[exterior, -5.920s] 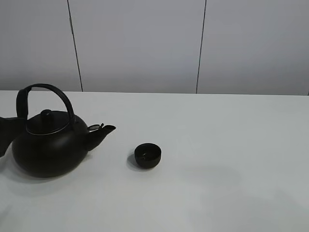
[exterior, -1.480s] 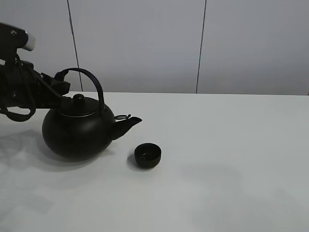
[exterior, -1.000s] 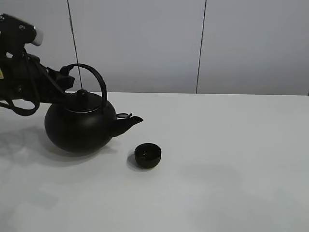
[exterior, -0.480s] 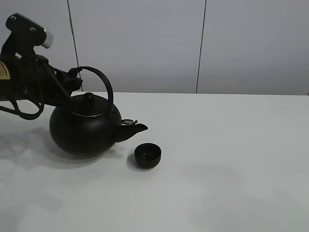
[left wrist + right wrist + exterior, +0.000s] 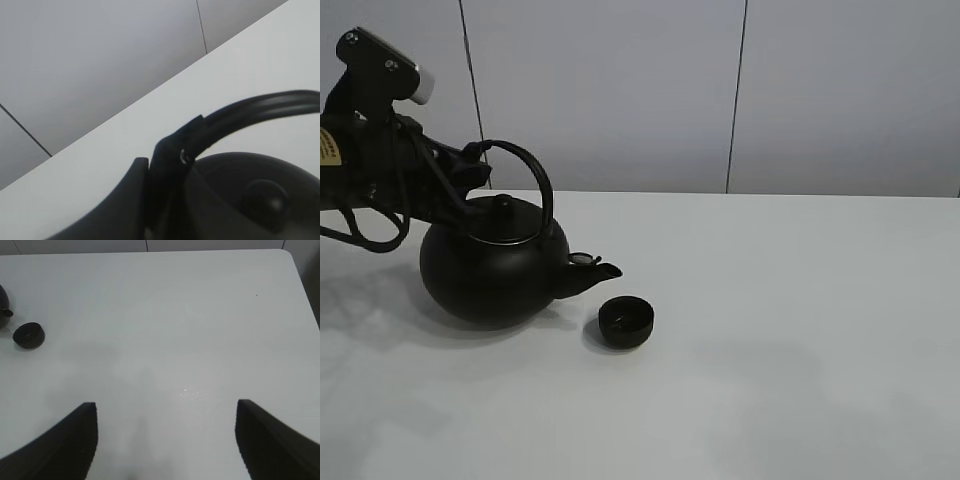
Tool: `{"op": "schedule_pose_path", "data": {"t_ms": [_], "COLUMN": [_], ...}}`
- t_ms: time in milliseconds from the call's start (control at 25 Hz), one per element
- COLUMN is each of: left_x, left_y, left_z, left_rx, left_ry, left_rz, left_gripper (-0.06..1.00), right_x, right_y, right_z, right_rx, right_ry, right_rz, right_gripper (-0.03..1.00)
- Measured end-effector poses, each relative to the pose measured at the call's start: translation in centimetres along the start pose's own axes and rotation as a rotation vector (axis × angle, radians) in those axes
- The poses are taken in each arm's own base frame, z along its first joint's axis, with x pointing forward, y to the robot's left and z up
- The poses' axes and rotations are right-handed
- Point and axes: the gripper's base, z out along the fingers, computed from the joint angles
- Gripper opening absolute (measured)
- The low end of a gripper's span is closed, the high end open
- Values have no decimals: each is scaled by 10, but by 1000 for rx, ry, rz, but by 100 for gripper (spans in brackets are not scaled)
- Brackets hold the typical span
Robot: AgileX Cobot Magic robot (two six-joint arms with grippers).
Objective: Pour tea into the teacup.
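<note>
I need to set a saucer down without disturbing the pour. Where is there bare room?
Everything right of the teacup is bare table; the open right tool hangs over it. The front strip before kettle and teacup is free too. Crowded: the left, where the left tool grips the kettle's handle, spout beside the teacup.

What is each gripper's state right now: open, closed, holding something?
Left gripper: closed on the handle of the kettle.
Right gripper: open, empty.

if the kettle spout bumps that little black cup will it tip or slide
Probably slides rather than tips: the teacup looks low and bowl-shaped, standing upright on the smooth white table. It is tiny beside the kettle, so likely light and easily shoved.
</note>
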Motion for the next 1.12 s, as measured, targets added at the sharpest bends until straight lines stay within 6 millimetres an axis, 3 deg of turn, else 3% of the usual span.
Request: {"op": "schedule_pose_path", "data": {"t_ms": [440, 1120], "left_x": [6, -2], "left_y": [-3, 2], "left_z": [6, 11], "left_rx": [20, 10], "left_ry": [3, -26], "left_rz": [23, 78], "left_gripper": [11, 11], "right_x": [0, 0], "right_y": [0, 0], "right_z": [0, 0], "right_rx": [0, 0], "right_ry": [0, 0], "right_rz": [0, 0], "right_gripper": [52, 52]}}
